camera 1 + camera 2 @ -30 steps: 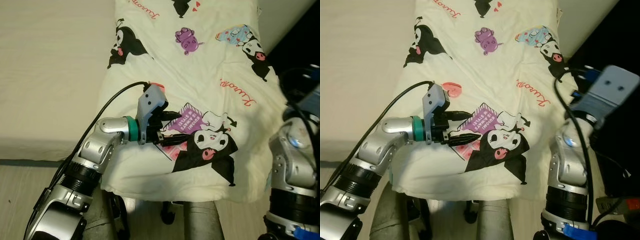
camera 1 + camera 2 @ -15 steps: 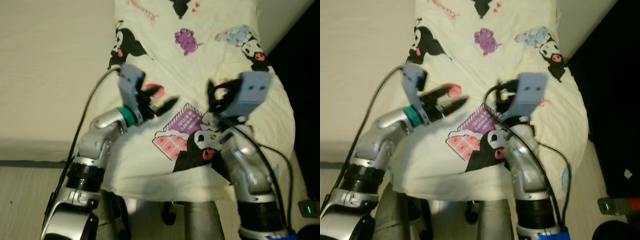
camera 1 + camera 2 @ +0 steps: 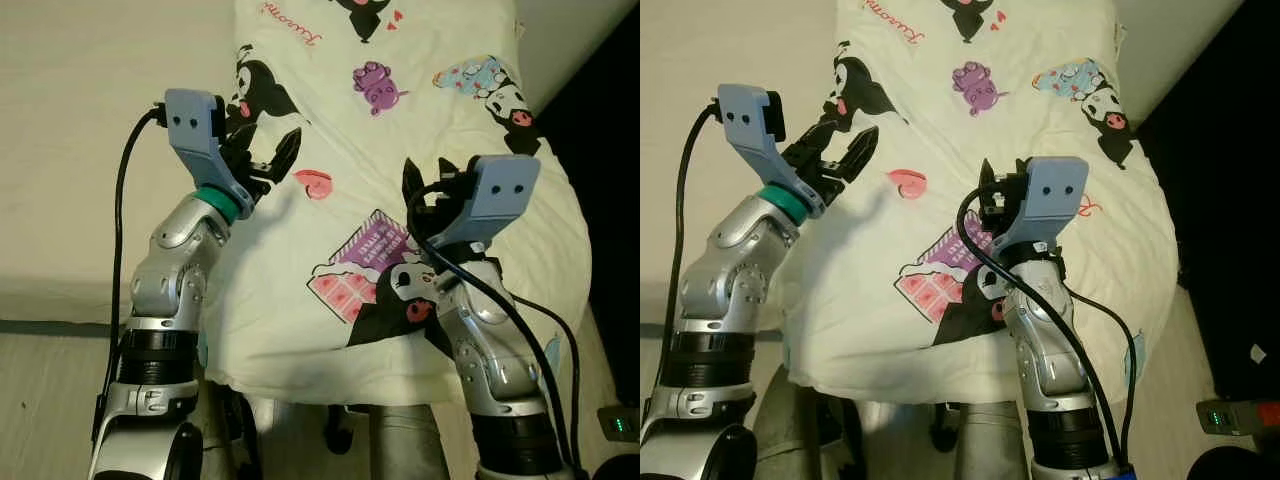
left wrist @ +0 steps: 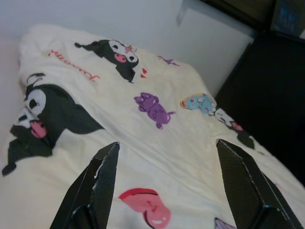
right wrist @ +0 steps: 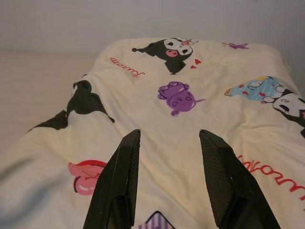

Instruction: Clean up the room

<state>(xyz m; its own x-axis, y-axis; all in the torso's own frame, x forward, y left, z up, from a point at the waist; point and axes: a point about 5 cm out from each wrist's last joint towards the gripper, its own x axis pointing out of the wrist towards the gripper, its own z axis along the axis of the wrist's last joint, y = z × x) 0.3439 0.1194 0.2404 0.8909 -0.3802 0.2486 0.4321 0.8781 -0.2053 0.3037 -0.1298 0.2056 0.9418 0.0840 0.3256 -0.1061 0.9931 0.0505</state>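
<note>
A cream blanket [image 3: 400, 130] printed with black cartoon figures, a pink heart [image 3: 318, 184] and a purple patch [image 3: 375, 240] lies spread over the bed. My left gripper [image 3: 262, 160] is raised above the blanket's left edge, open, with nothing between its fingers [image 4: 97, 188]. My right gripper [image 3: 425, 190] is held over the middle of the blanket near the purple patch, also open and empty. Its fingers [image 5: 119, 186] point along the blanket toward its far end.
The beige mattress [image 3: 100, 150] stretches to the left of the blanket. Its front edge drops to a pale wooden floor [image 3: 40, 400]. A white panel [image 3: 560, 40] and a dark gap [image 3: 605, 170] border the bed on the right.
My left gripper has lifted off the blanket by the purple patch and swung up and back to the left edge. The right arm has come up from the right side over the blanket.
</note>
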